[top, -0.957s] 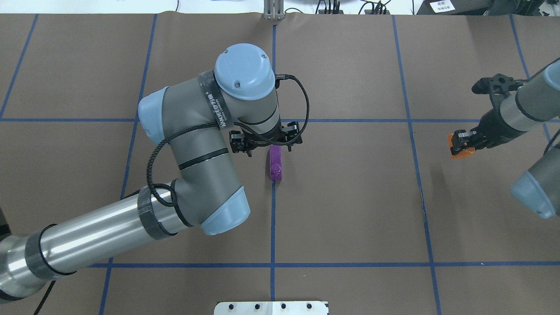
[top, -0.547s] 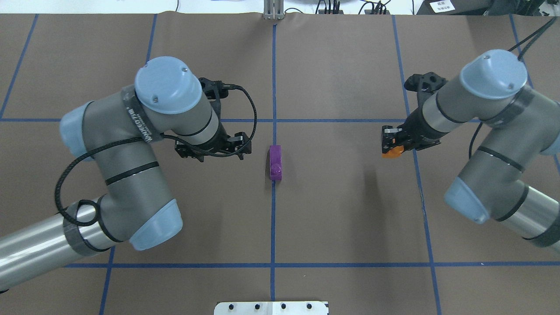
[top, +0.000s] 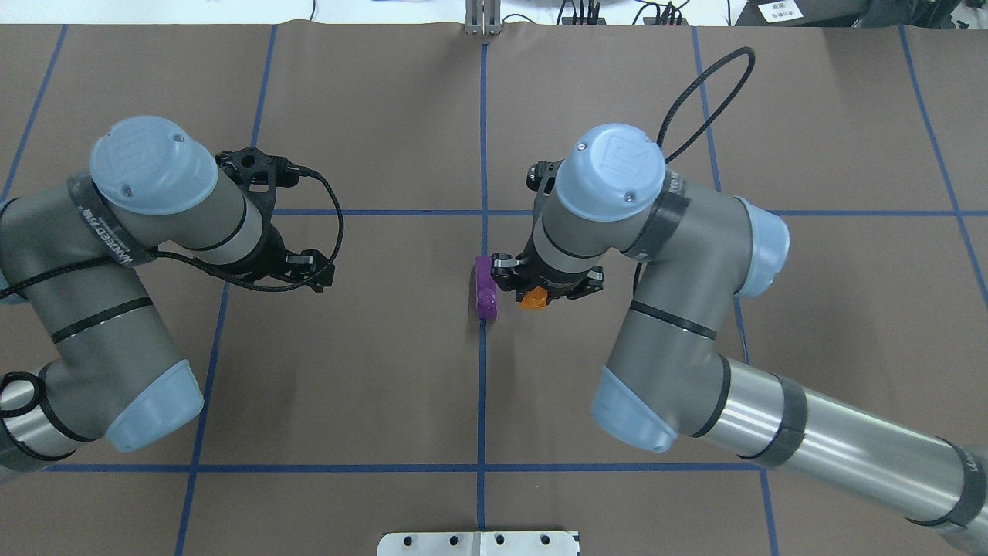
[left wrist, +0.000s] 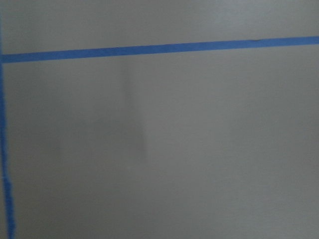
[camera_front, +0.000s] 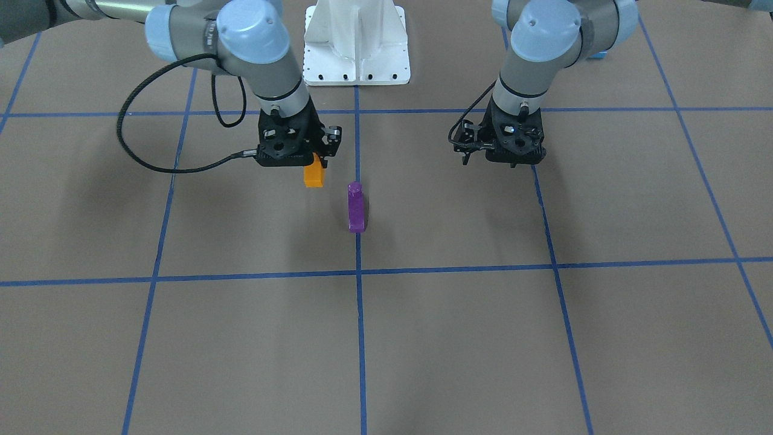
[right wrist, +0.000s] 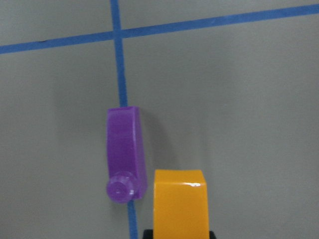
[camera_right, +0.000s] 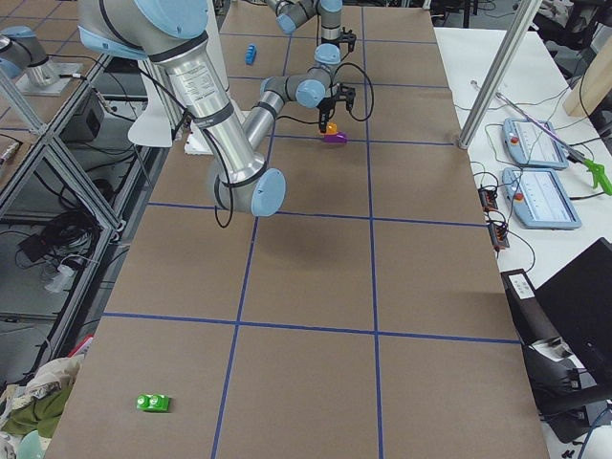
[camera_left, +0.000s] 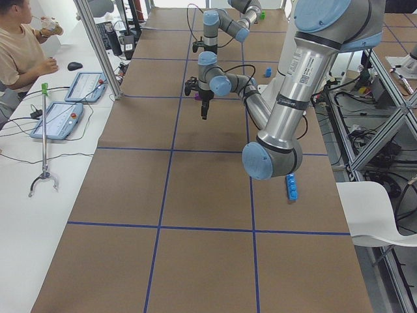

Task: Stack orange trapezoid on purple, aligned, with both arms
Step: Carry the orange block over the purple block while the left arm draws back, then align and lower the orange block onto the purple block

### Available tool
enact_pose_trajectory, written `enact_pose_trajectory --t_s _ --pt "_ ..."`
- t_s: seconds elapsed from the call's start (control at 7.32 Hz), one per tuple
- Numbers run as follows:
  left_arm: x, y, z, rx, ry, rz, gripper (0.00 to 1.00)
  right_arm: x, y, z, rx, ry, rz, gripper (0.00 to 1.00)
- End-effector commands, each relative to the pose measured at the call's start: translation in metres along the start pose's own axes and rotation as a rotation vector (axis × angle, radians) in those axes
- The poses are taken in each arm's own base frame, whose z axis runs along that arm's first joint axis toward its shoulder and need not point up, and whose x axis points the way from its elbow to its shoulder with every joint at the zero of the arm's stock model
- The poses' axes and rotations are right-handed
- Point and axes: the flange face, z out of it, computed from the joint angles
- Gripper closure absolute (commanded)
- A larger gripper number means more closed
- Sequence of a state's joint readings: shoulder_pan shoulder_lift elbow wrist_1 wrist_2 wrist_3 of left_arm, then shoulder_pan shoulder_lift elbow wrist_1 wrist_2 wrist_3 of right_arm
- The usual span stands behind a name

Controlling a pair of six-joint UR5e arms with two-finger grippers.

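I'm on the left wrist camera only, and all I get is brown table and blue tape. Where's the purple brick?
Observer: The purple brick lies on the centre tape line, well off to the right of the left gripper.
Operator: And the orange one?
Observer: The right gripper holds the orange trapezoid just beside the purple brick, on the robot's right of it, not yet over it.
Operator: Is my left gripper carrying anything?
Observer: No brick shows at it in the front-facing view. The gripper is open.
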State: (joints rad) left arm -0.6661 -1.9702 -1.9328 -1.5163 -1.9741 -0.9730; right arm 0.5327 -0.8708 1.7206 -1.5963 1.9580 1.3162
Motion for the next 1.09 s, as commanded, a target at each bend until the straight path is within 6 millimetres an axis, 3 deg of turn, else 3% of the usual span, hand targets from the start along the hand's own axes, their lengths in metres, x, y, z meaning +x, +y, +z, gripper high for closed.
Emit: enact_pose_trajectory --t_s 0.0,0.96 --pt "-0.005 0.0 0.002 -0.002 -0.006 0.005 0.0 -0.05 -0.004 0.027 0.0 0.042 0.008 1.0" --pt "-0.002 0.001 0.004 -0.004 -0.005 0.002 0.0 -0.045 -0.008 0.039 0.002 0.072 -0.085 1.0"
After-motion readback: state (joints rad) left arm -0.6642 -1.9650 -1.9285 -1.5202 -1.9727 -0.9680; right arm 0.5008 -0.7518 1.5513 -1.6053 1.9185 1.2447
